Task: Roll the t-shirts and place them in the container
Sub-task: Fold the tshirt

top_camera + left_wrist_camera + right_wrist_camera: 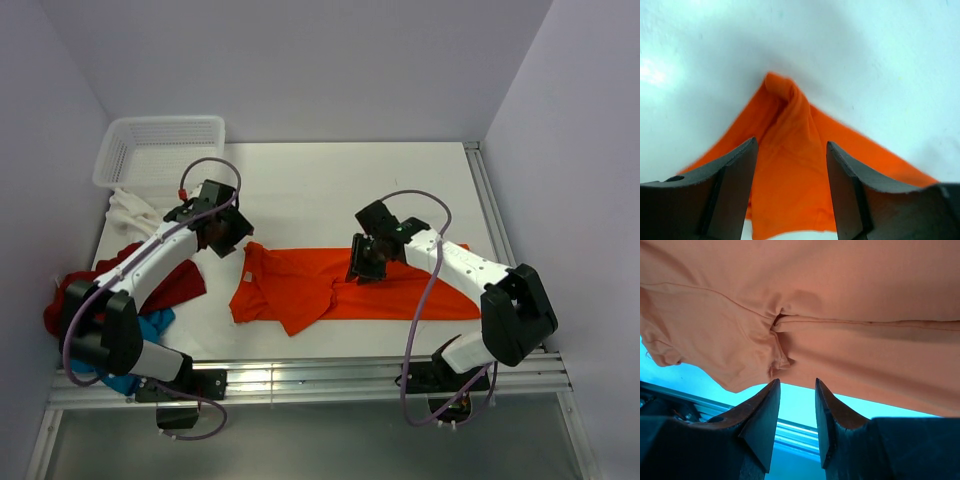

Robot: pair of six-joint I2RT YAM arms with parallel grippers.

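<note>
Overhead, both arms bend inward, left gripper (791,142) and right gripper (796,381) released at orange t-shirt (330,285).

White arms (150,262) have black joints (518,312), black tools (790,147), looping purple cables (412,330).

The left tool (791,142) and right tool (796,381) both point down, jaws parted and empty.

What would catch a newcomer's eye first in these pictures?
The bright orange t-shirt stands out, spread across the middle of the white table. Both arms' jaws stand open and empty, the left at its left end, the right over its middle. At the table's left edge lie a heap of red, blue and white shirts and, behind it, a white mesh basket.
</note>
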